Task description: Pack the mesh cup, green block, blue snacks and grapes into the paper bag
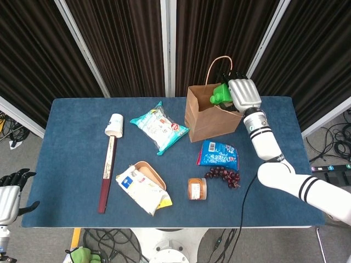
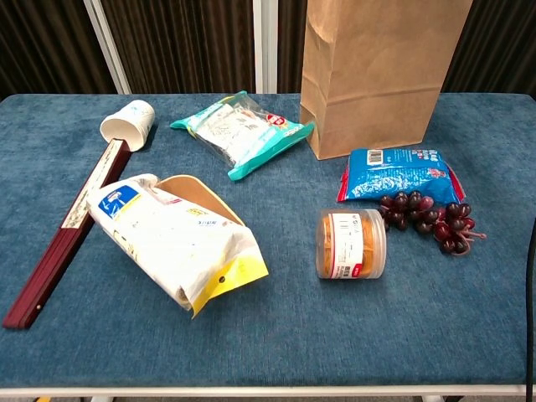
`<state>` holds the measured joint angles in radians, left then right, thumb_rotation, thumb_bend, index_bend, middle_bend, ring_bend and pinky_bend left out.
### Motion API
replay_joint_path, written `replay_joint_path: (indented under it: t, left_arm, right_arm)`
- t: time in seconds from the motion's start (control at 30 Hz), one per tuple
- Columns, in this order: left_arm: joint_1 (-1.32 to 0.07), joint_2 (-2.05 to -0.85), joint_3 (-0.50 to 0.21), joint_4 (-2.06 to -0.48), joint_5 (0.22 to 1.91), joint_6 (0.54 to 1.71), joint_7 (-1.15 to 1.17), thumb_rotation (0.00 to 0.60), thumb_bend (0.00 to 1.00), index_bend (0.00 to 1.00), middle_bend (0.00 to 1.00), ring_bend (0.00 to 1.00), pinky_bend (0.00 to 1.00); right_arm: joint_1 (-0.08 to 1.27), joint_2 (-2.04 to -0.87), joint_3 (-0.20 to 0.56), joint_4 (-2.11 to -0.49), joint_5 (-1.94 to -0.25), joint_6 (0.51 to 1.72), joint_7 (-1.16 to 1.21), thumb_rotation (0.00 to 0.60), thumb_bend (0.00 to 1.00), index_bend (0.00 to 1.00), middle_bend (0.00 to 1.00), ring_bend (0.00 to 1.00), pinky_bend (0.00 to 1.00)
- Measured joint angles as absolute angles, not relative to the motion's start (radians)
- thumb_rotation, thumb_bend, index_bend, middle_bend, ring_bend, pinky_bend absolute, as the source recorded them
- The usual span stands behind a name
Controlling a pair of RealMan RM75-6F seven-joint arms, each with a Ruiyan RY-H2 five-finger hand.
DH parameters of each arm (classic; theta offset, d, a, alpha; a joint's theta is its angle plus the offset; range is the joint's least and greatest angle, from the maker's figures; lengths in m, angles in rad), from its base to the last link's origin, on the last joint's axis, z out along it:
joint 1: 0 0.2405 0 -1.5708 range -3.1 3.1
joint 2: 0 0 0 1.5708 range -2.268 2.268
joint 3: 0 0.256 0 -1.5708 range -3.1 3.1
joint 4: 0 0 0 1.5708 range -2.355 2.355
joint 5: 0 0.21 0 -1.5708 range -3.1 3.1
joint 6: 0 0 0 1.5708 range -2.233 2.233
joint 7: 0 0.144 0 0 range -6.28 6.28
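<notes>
The right robot hand grasps the green block over the open mouth of the paper bag, which stands upright at the far side of the table. The left robot hand hangs off the table's near left corner with fingers apart, holding nothing. The blue snacks lie just in front of the bag, the grapes touching their near edge, and the cup lies tipped at far left
</notes>
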<state>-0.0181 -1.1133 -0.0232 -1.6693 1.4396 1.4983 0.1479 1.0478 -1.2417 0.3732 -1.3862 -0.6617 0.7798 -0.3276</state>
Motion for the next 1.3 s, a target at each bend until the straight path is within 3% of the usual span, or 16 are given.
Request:
replay_joint_path:
  t: [0.27,0.5,0.67,0.87,1.0,1.13,1.3]
  left_arm:
    - [-0.020,-1.114,-0.024,-1.669,1.444,1.499,0.153,0.600,0.05,0.31,0.30,0.26,0.24]
    - [-0.023,-1.110,-0.025,-1.673,1.448,1.500,0.155,0.600,0.05,0.31,0.30,0.26,0.24]
    - [-0.026,-1.110,-0.025,-1.678,1.458,1.503,0.162,0.600,0.05,0.31,0.30,0.26,0.24]
    - [-0.029,-1.104,-0.025,-1.687,1.469,1.508,0.170,0.600,0.05,0.31,0.30,0.26,0.24]
    - [-0.026,-1.098,-0.025,-1.694,1.470,1.512,0.171,0.600,0.05,0.31,0.30,0.26,0.24]
    - [-0.022,-1.099,-0.019,-1.694,1.471,1.513,0.172,0.600,0.05,0.31,0.30,0.26,0.24]
    - [-0.023,-1.102,-0.018,-1.694,1.477,1.515,0.171,0.600,0.05,0.31,0.30,0.26,0.24]
  right_arm:
    - [1.021,-1.175,0.388,-1.461,-0.686,0.792,-0.268,0.600,0.23,0.00,0.09,0.00,0.05]
    - [0.912,-1.096,0.405,-1.590,-0.922,0.883,-0.099,0.600,0.23,0.01,0.26,0.02,0.11]
    - [0.794,-1.028,0.382,-1.686,-1.192,0.989,0.096,0.600,0.20,0.10,0.33,0.10,0.19]
    - [0.657,-0.951,0.289,-1.748,-1.544,1.138,0.349,0.600,0.18,0.15,0.36,0.14,0.28]
    - [0.574,-0.905,0.181,-1.757,-1.730,1.227,0.444,0.600,0.18,0.16,0.36,0.15,0.29]
    - [0.531,-0.886,0.093,-1.746,-1.793,1.240,0.460,0.600,0.16,0.16,0.36,0.15,0.30]
    - [0.525,-0.913,0.065,-1.719,-1.783,1.176,0.350,0.600,0.13,0.16,0.32,0.15,0.30]
